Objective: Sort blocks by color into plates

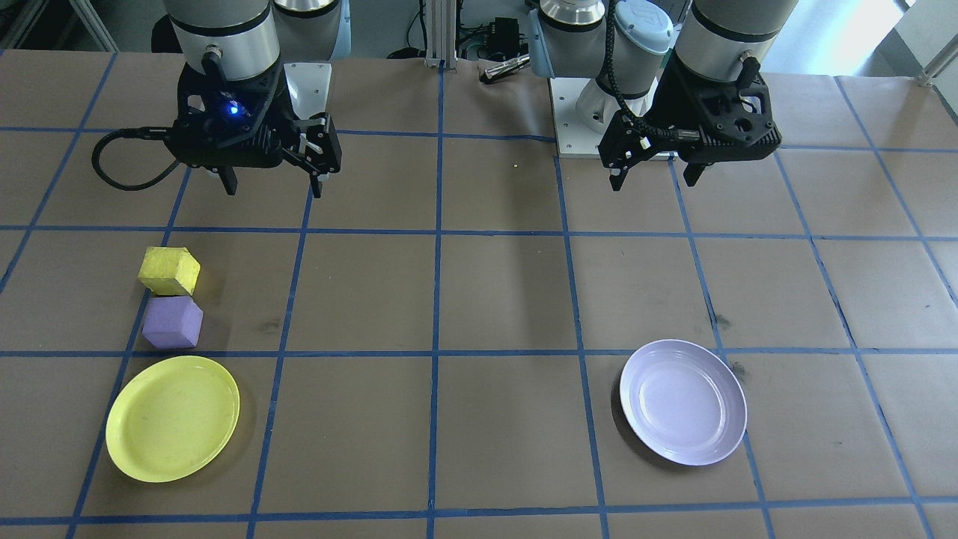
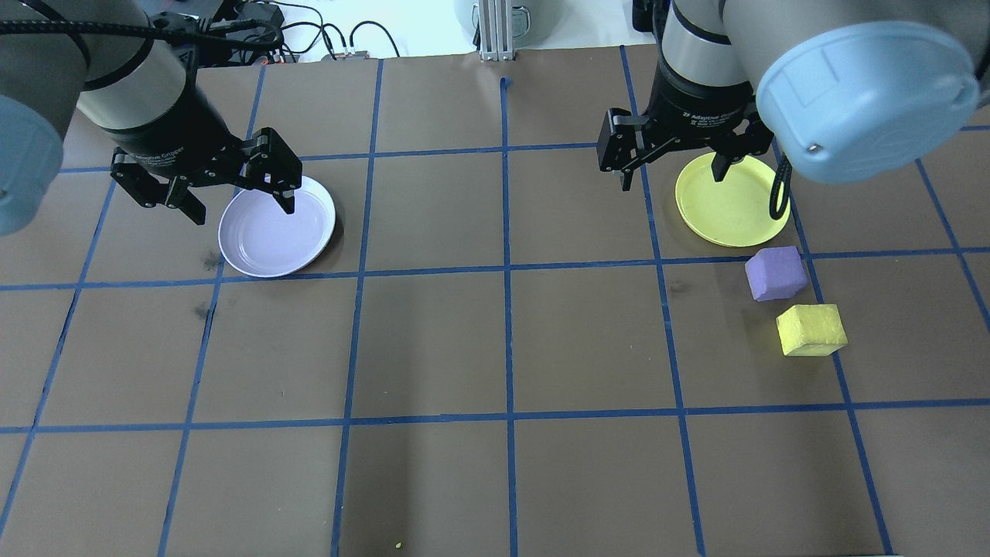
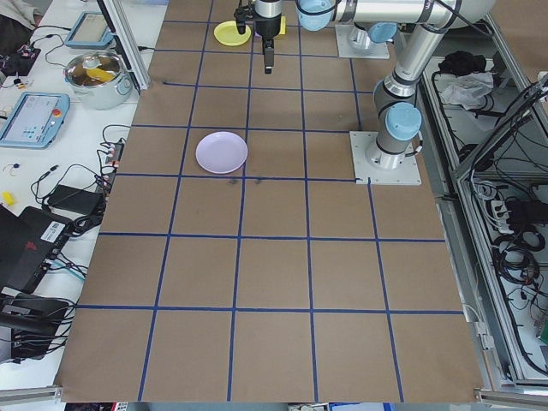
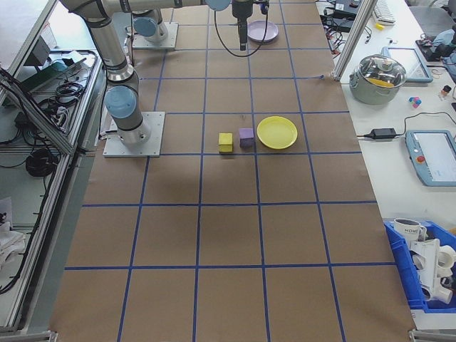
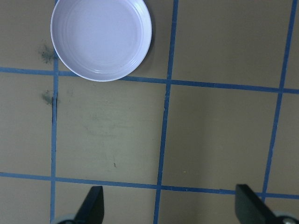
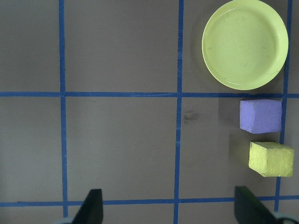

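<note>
The main risk is judged to lie in how the blocks sit: the purple block (image 2: 775,272) and the yellow block (image 2: 810,329) are nearly touching, on the robot's right side, with the purple one between the yellow block and the yellow plate (image 2: 732,201). A finger lowered for one block could be driven onto the other, or the neighbour could be nudged aside. A second risk is colour mismatch: the purple block lies just beside the yellow plate, while its matching lavender plate (image 2: 277,226) is well apart on the left, so a long carry or a hand-over is likely needed, and the soft-looking cube could slip if pinched near a corner.

Both plates are seen empty. The right gripper (image 2: 671,165) is held high above the table, pointing straight down, jaws spread wide and nothing held. The left gripper (image 2: 241,203) hangs likewise near the lavender plate, wide and empty.
</note>
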Robot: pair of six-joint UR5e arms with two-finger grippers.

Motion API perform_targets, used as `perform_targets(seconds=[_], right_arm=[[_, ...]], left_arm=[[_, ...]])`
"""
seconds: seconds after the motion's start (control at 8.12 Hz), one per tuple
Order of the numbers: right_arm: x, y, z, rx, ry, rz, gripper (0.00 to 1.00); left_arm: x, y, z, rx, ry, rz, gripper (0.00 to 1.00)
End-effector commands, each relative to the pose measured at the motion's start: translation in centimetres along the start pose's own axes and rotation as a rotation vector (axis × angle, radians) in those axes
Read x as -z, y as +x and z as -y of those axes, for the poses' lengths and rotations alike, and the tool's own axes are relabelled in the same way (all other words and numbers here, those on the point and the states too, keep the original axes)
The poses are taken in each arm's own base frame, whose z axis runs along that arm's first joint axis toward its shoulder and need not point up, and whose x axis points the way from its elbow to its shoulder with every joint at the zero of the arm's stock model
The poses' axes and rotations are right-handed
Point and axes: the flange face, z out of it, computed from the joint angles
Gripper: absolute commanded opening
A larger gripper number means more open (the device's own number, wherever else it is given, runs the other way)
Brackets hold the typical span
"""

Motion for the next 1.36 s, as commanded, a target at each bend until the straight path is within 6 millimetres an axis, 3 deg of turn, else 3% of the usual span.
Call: perform_targets(seconds=[0.0,0.37,0.49,0.62,0.99,1.23], right_arm=[[-0.1,0.1,0.0,0.002,-0.005,-0.008,1.0],[-0.8,1.0,0.4,0.068,-0.009,-0.012,1.0],[-1.3,3.4,1.0,0.035,-0.028,-0.018,1.0],[-3.0,7.3,1.4,0.043,-0.107,-0.017,1.0],[-13.7,17.5,-0.3,0.077,-0.2,0.02,0.99],[-18.8,23.2,-3.5,0.112,-0.224,0.007,0.92]], left_arm=[[0.0,0.0,0.0,0.0,0.0,-0.002,1.0],[0.0,0.0,0.0,0.0,0.0,-0.002,1.0],[0.0,0.0,0.0,0.0,0.0,-0.003,1.0],[-0.2,0.0,0.1,-0.002,-0.006,-0.003,1.0],[-0.4,0.0,0.2,-0.002,-0.009,-0.002,1.0],[-0.6,0.1,0.3,-0.002,-0.014,-0.005,1.0]])
